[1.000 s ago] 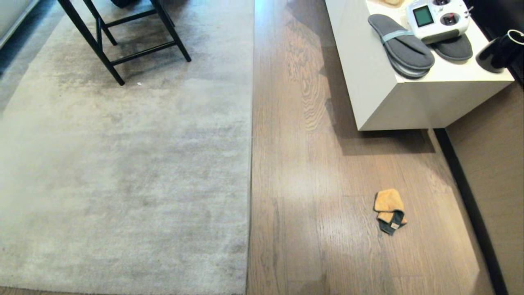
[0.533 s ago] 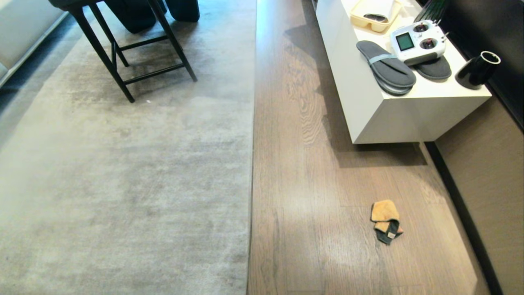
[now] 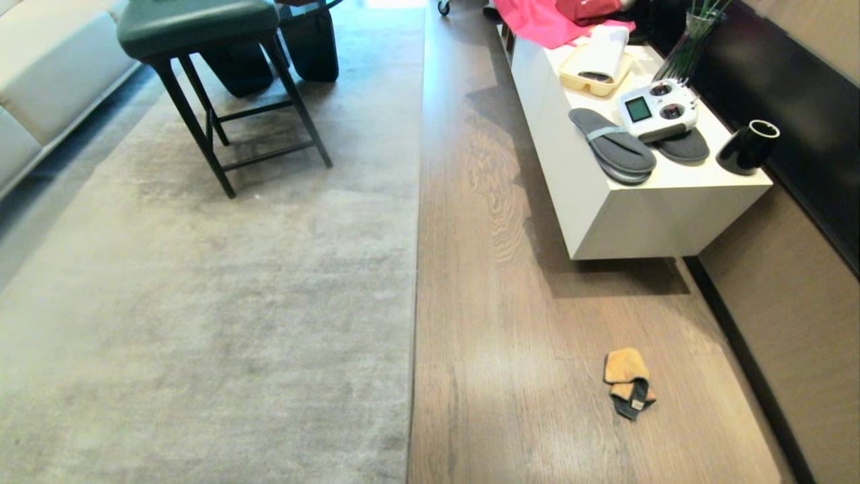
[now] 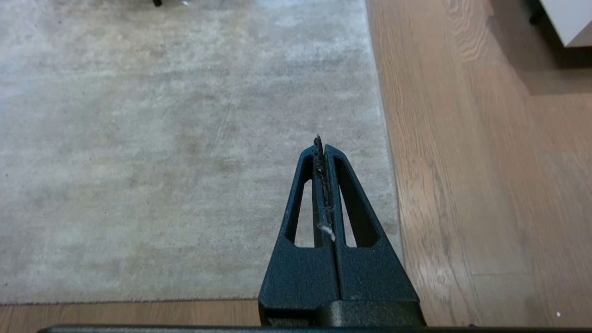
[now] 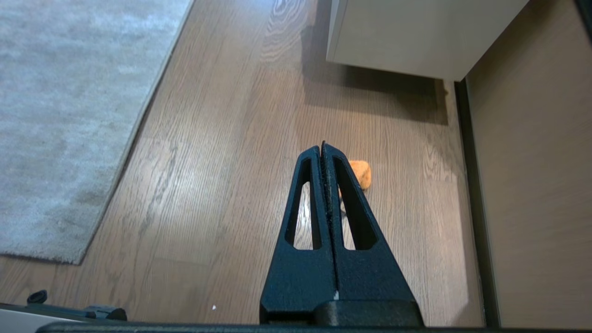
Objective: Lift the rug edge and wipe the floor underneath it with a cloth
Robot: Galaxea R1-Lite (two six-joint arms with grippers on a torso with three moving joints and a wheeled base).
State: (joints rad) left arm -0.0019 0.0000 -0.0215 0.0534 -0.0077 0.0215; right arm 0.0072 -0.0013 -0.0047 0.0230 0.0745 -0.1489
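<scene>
left gripper point(image 4: 320, 141) closed, empty, above rug edge point(image 4: 386, 138) | right gripper point(image 5: 323, 147) closed, empty, above floor point(image 5: 222, 152), cloth point(image 5: 360, 173) partly hidden behind it | head view only: no arms, cloth point(image 3: 627, 382) whole, right of rug edge point(image 3: 414, 269), near white cabinet point(image 3: 631, 215)

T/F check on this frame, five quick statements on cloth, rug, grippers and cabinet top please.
1. The cloth lies on the bare floor, apart from the rug edge. True.
2. The right gripper holds the cloth. False: it is shut on nothing, above the floor.
3. The rug edge is lifted. False: it lies flat on the floor.
4. The left gripper is shut, over the rug near its corner. True.
5. The grey slippers sit on the floor beside the cloth. False: they rest on the white cabinet, next to a remote controller.
</scene>
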